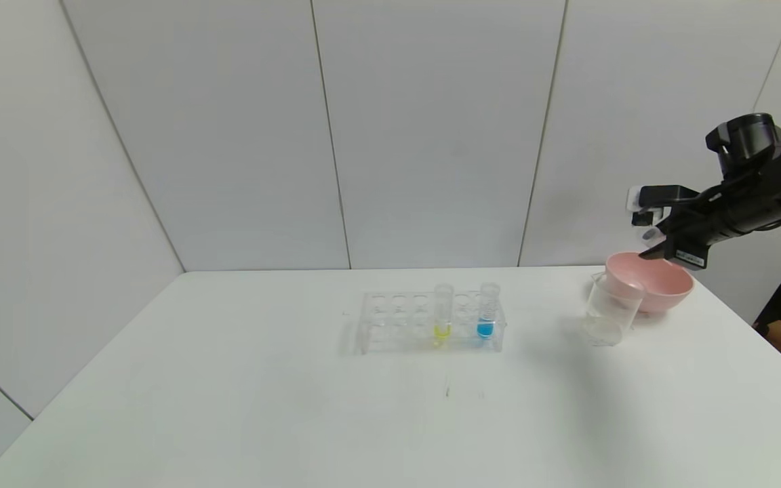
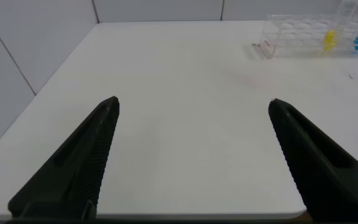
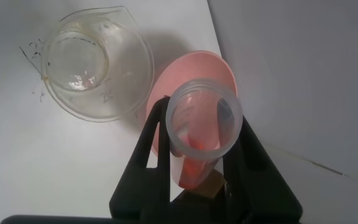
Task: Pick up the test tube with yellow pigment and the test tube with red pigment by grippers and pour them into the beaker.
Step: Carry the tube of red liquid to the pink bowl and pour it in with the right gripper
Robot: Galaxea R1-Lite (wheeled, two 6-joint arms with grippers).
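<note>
My right gripper is shut on the test tube with red pigment and holds it in the air over the near rim of the pink bowl. Orange-red liquid shows inside the tube. The clear beaker stands on the table just left of the bowl, below and beside the gripper; it also shows in the right wrist view. The test tube with yellow pigment stands upright in the clear rack at mid-table. My left gripper is open and empty, well above the table's near left edge.
A blue-liquid tube stands in the rack to the right of the yellow one. The white table ends just right of the pink bowl. White wall panels stand behind the table. A person's arm shows at the far right edge.
</note>
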